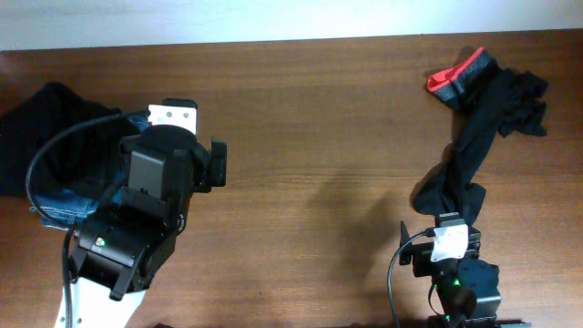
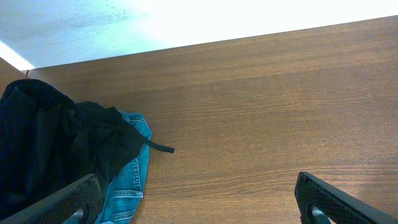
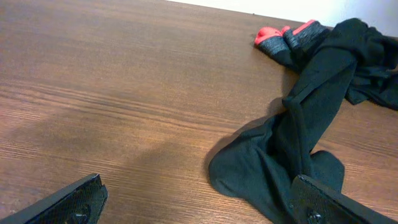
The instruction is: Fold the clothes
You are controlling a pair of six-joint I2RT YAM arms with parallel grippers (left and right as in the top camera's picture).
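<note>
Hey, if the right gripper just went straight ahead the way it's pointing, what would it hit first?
Probably the bare table top, left of the long black garment, whose bunched end lies on the table just ahead of the open right gripper. The gripper's height above the table is unclear.

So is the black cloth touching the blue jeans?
Touching. The left wrist view shows the black garment draped right over the blue jeans, its edge overlapping the denim with no gap between them.
</note>
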